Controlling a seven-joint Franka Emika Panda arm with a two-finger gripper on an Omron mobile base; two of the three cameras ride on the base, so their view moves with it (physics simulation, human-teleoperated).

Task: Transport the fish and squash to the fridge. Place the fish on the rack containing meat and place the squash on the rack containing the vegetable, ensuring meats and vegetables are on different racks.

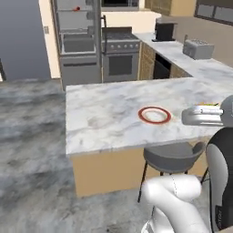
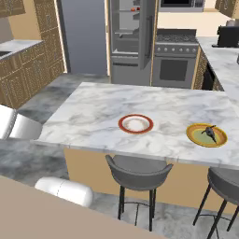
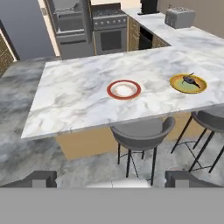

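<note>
The tabletop (image 3: 78,92) is smooth white marble with grey veining, lightly glossy, over a tan wood-look base. The floor (image 1: 27,136) is mottled grey stone. The fridge (image 2: 133,46) and oven range (image 2: 175,60) look like brushed grey steel. The stools (image 3: 142,133) have matt grey seats on thin dark metal legs. The red-rimmed plate (image 3: 124,89) looks glazed.

The 2 base views are looking forward and down from behind the arm, 1 from each side, across the island (image 1: 109,113) toward the far fridge (image 1: 77,41) and range (image 2: 175,58). The hand view is looking down from nearer, over the stools (image 3: 142,135). All 3 are sharing the island and red-rimmed plate (image 3: 124,89).
</note>
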